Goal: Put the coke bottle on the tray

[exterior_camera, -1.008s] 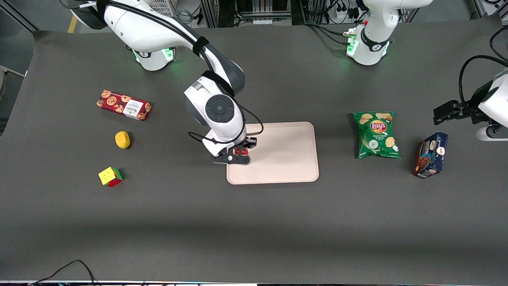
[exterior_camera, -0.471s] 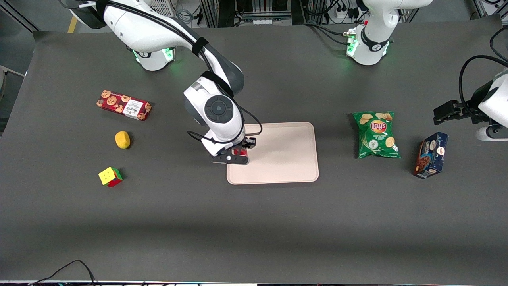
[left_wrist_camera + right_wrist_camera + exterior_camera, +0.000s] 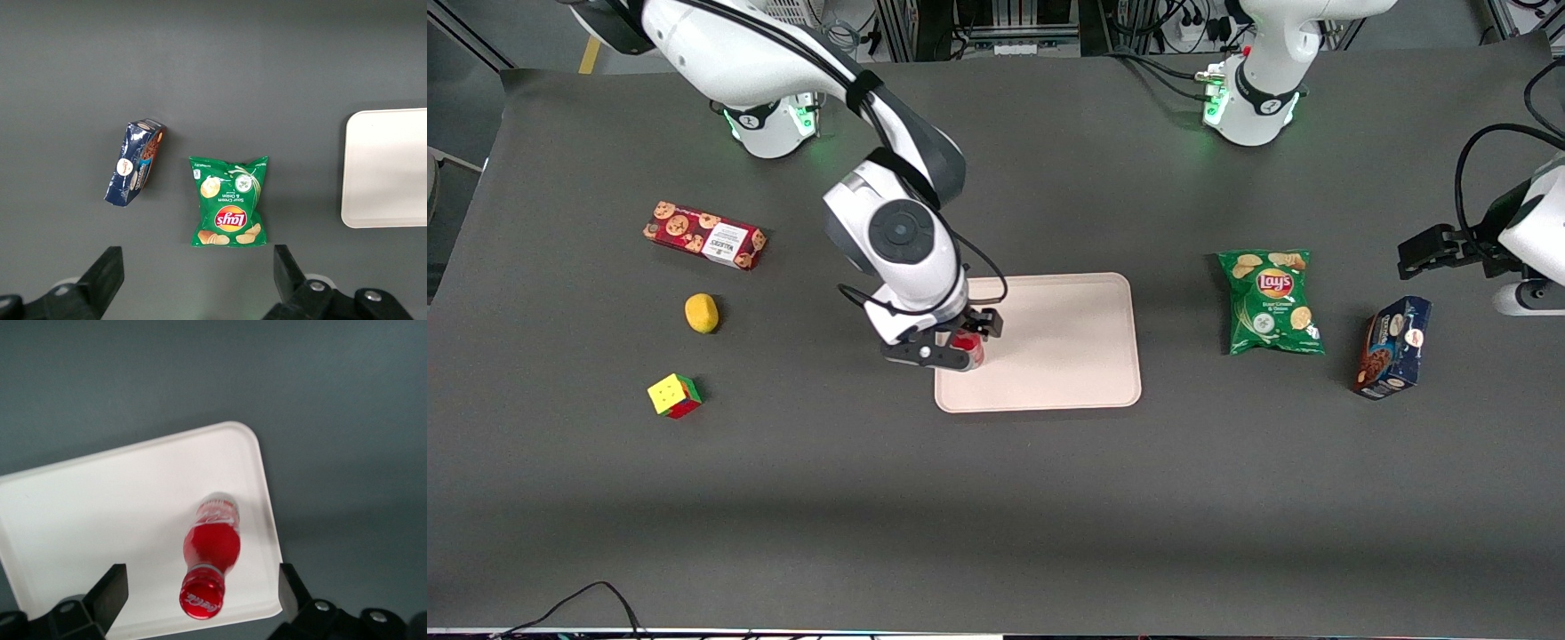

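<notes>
Bottle: I see the small slim all-red coke bottle [image 3: 208,570] with red cap standing upright on the tray, near its edge toward the working arm's end; fingers not touching it.
Tray: large flat pale beige-pink rectangular tray [image 3: 1067,347] with low rim, mid-table.
Gripper: I read the right arm's black two-finger gripper [image 3: 960,342] directly above the bottle, fingers [image 3: 110,593] spread wide to either side of it, gripping nothing.
Nearby: green chip bag [image 3: 1270,302] and dark blue snack box [image 3: 1392,347] lie toward the parked arm's end.
Outer: red cookie box [image 3: 704,235], yellow lemon-like fruit [image 3: 701,313], colour puzzle cube [image 3: 673,396] toward the working arm's end.
Surface: dark grey table mat [image 3: 996,498].
</notes>
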Robot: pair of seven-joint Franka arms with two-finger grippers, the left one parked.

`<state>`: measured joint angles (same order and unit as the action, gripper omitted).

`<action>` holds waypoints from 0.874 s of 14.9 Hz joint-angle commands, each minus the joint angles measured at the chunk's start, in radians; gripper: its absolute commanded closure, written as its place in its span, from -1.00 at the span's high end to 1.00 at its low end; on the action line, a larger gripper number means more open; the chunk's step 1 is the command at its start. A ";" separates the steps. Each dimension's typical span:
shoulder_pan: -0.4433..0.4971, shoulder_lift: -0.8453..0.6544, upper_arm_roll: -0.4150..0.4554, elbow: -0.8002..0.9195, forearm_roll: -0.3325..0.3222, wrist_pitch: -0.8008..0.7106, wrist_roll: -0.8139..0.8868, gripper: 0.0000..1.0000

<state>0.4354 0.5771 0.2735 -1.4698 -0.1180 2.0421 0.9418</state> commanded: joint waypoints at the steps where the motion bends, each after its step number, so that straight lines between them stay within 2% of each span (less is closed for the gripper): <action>1: -0.099 -0.187 0.009 -0.122 -0.005 -0.003 -0.033 1.00; 3: -0.148 -0.291 -0.010 -0.180 0.068 -0.023 -0.180 1.00; 4: -0.159 -0.340 -0.048 -0.204 0.093 -0.045 -0.258 1.00; 7: -0.164 -0.491 -0.184 -0.286 0.115 -0.104 -0.493 1.00; 9: -0.162 -0.586 -0.301 -0.349 0.190 -0.138 -0.669 1.00; 13: -0.164 -0.753 -0.473 -0.510 0.192 -0.152 -0.909 1.00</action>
<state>0.2637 -0.0345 -0.1088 -1.8186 0.0478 1.8760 0.1806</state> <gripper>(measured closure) 0.000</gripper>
